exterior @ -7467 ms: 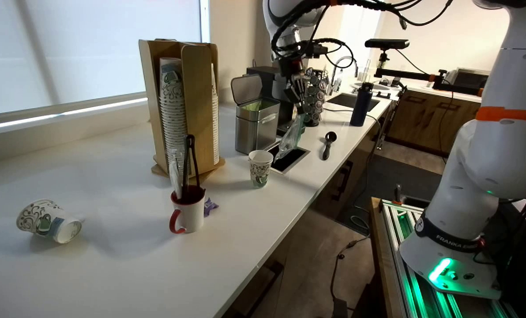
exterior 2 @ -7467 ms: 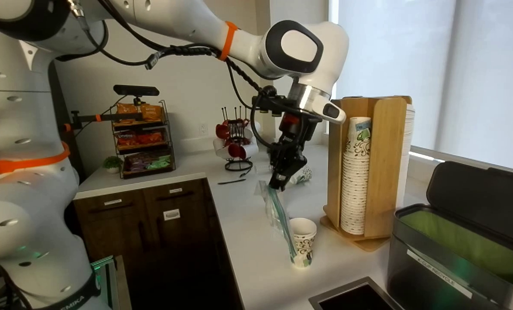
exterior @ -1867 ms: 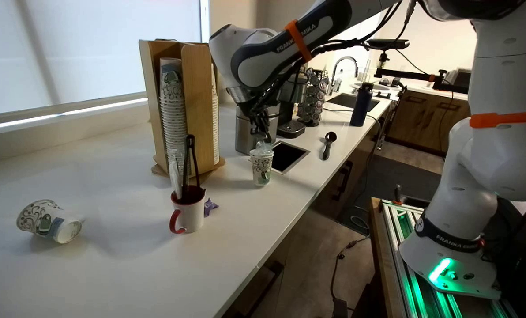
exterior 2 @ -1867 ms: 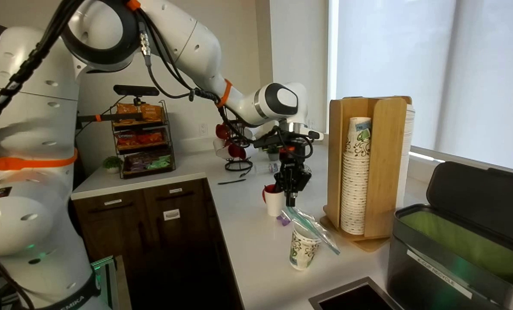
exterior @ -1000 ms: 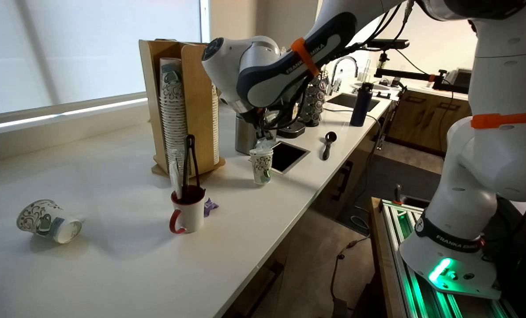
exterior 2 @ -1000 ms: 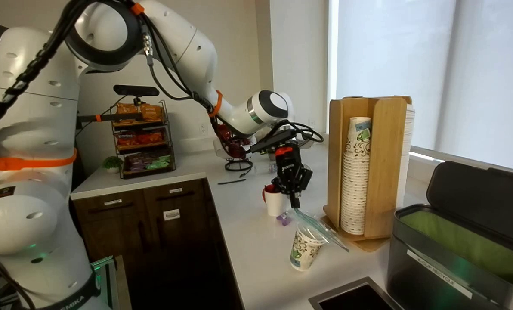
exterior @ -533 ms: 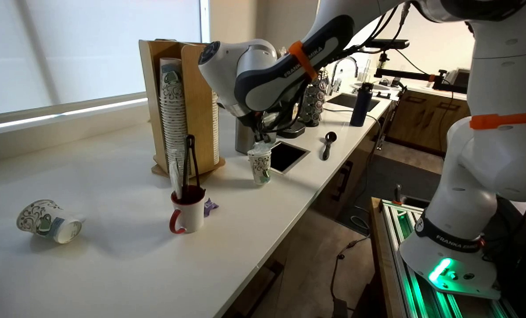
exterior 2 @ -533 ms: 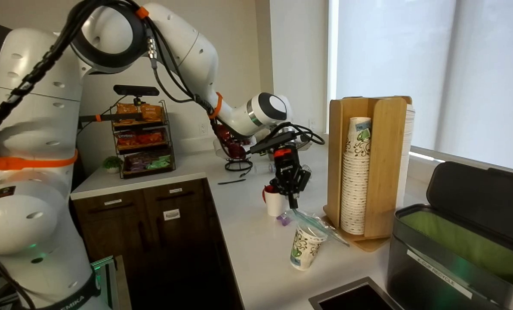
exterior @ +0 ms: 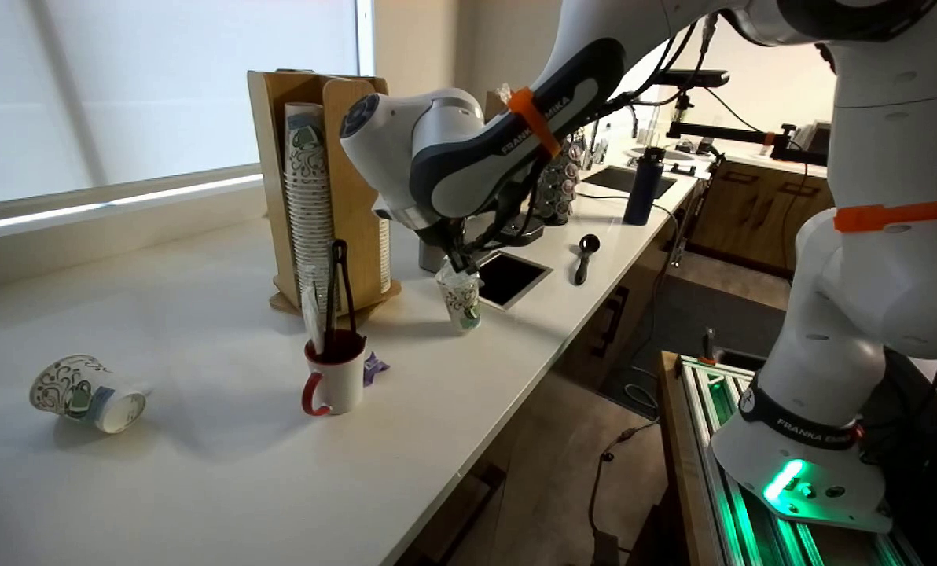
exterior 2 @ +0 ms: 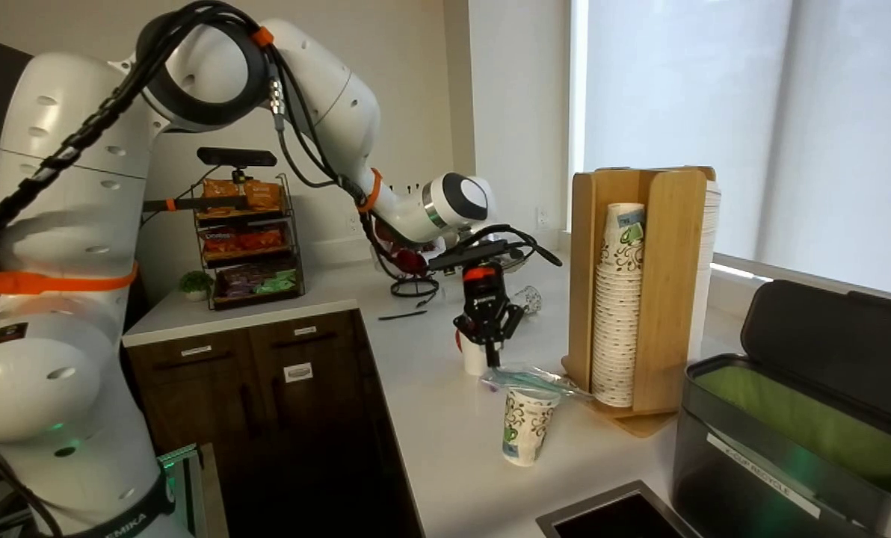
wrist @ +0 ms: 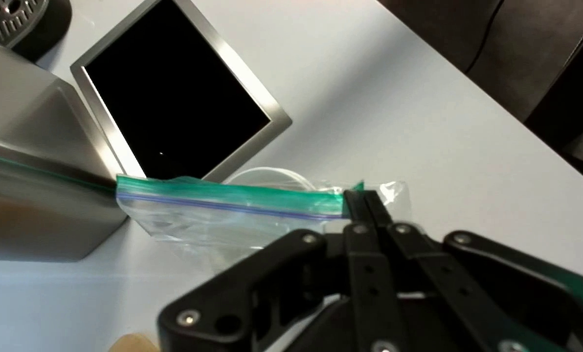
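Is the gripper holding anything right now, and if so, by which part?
Yes, the gripper holds a clear zip-top bag by its green zip strip, near one end.

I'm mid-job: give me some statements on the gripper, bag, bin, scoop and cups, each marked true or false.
1. The gripper is shut on the bag. True.
2. The bin has its lid raised. True.
3. The bag is inside the bin. False: it is over a slightly tilted cup.
4. The scoop lies on the counter. True.
5. No cup lies on its side. False: a second cup does.
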Tool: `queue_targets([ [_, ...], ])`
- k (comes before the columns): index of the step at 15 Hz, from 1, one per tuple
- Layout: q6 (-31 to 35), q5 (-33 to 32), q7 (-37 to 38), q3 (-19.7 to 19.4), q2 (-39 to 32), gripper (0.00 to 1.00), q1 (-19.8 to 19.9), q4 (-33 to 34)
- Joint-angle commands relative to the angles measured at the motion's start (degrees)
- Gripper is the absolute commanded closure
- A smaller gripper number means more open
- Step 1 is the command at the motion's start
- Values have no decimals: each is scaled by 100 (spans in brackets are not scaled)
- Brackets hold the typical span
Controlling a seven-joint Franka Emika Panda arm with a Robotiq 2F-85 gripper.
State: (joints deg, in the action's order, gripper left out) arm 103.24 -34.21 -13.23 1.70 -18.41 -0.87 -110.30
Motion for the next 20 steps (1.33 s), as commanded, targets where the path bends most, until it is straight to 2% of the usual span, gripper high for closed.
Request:
queue_targets([
  [1, -223, 142, -271, 46, 37, 99, -52, -142],
  [5, -458, 196, -315, 67, 24, 99, -65, -235],
  [6, -511, 235, -327, 73, 21, 73, -58, -244],
  [7, -570, 266, -331, 75, 22, 72, -51, -251],
  [12, -643, 344, -298, 70, 113, 36, -51, -328],
  [15, -408, 238, -140, 58, 459, 12, -52, -559],
  [17, -17, 115, 68, 47, 817, 1, -40, -794],
  [20, 359, 69, 261, 10, 1214, 0, -19, -971],
])
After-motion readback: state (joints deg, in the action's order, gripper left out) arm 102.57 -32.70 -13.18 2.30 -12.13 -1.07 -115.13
